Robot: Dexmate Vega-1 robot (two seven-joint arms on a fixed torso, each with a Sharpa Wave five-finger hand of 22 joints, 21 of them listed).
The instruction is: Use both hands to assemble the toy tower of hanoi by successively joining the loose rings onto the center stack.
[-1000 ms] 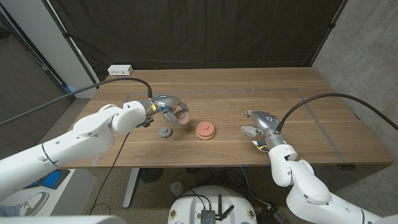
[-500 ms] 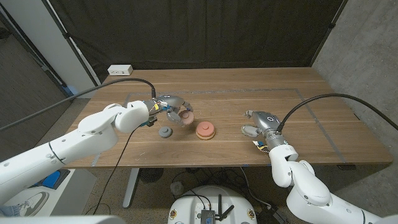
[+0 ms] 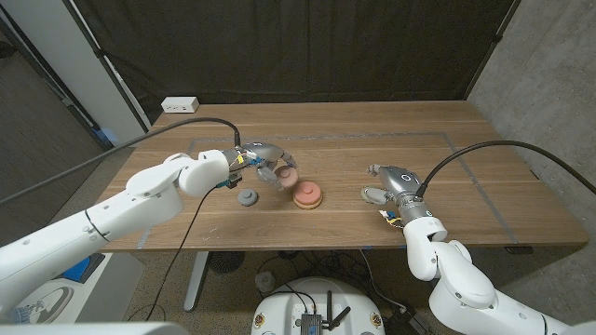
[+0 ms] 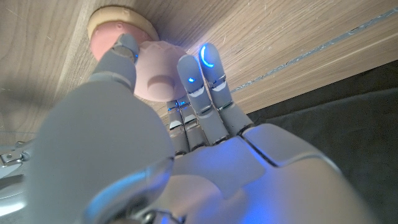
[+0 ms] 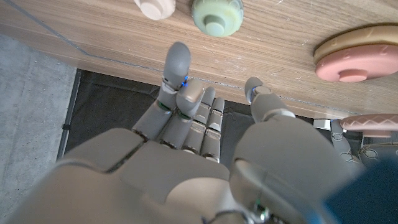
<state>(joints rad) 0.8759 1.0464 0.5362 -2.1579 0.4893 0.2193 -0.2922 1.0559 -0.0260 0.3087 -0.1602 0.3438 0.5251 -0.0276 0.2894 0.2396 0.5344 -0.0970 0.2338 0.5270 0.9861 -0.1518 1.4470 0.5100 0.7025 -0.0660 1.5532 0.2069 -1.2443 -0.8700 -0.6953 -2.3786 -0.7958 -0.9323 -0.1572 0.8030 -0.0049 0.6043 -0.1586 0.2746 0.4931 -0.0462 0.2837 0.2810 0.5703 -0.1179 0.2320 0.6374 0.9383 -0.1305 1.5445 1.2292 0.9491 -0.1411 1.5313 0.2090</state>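
Your left robot hand (image 3: 264,158) is grasping a pale pink ring (image 3: 287,174), carried above the desk (image 3: 466,140) just beside the stack (image 3: 307,194), on its left and a little behind it. In the left wrist view the ring (image 4: 163,70) sits between the fingertips (image 4: 208,59) and the thumb, with the stack (image 4: 115,25) just past it.

Bring the ring squarely over the stack's centre before you lower it. Keep it level; a tilted ring will likely catch on the top knob and skid off. Come down slowly and let go only once you judge it seated.

Your right robot hand (image 3: 384,189) is released, fingers apart, near the desk to the stack's right. In the right wrist view two more rings, pale pink (image 5: 155,7) and green (image 5: 216,15), lie just past its fingers. A grey ring (image 3: 247,197) lies left of the stack, close under your left arm; mind you don't knock it.
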